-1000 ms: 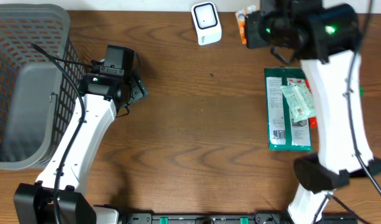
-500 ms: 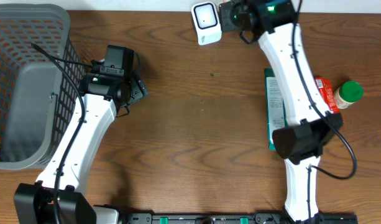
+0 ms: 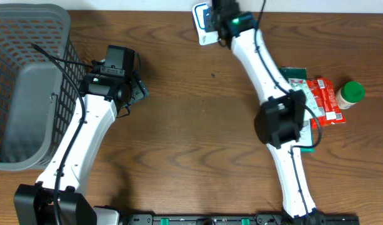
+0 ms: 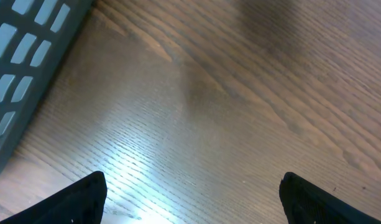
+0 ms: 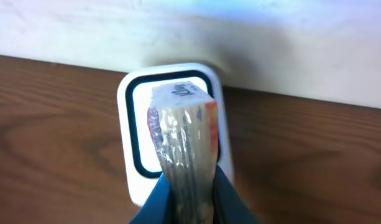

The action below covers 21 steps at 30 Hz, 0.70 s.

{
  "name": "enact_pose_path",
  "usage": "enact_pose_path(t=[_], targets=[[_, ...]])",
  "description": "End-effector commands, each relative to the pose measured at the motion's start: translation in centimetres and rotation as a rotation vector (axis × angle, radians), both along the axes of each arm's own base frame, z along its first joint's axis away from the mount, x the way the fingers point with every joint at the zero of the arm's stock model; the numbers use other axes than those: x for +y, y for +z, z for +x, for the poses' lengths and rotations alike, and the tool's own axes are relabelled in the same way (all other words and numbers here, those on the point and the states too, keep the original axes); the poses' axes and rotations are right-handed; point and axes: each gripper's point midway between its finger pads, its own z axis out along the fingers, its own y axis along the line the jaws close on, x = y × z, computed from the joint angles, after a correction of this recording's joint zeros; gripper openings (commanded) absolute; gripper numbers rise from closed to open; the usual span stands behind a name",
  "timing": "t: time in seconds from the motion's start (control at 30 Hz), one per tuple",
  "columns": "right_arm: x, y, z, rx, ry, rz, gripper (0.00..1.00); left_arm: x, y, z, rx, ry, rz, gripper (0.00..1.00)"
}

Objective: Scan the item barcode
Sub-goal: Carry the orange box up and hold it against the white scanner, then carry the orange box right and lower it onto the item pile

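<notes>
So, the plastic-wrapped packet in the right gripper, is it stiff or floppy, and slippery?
Probably fairly stiff: the packet stands out past the right gripper toward the scanner without drooping. Its glossy wrap looks slippery, so it might slide in the grip.

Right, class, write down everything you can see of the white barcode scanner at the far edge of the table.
The scanner is a white, smooth, plastic-looking box with rounded corners. Its face carries a pale window framed by a black rounded band. It sits on the wooden table near the far edge, and its face shows from overhead as well. The right gripper holds a clear-wrapped packet upright just in front of the window, hiding its middle. Whether packet and scanner touch cannot be told.
</notes>
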Motion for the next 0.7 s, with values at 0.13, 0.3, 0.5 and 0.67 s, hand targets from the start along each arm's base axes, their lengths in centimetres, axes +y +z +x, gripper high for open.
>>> enact_pose_path(t=[0.13, 0.3, 0.5, 0.67], targets=[[1.3, -0.4, 0.8, -0.087, -0.068, -0.071, 0.01, 0.3, 0.0, 0.1, 0.003, 0.003, 0.015, 0.89], [0.7, -1.0, 0.5, -0.057, -0.070, -0.085, 0.01, 0.3, 0.0, 0.1, 0.003, 0.003, 0.015, 0.89], [0.5, -1.0, 0.5, -0.032, -0.042, -0.054, 0.01, 0.3, 0.0, 0.1, 0.003, 0.003, 0.015, 0.89], [0.8, 0.3, 0.5, -0.026, 0.019, 0.023, 0.01, 0.3, 0.0, 0.1, 0.003, 0.003, 0.015, 0.89]])
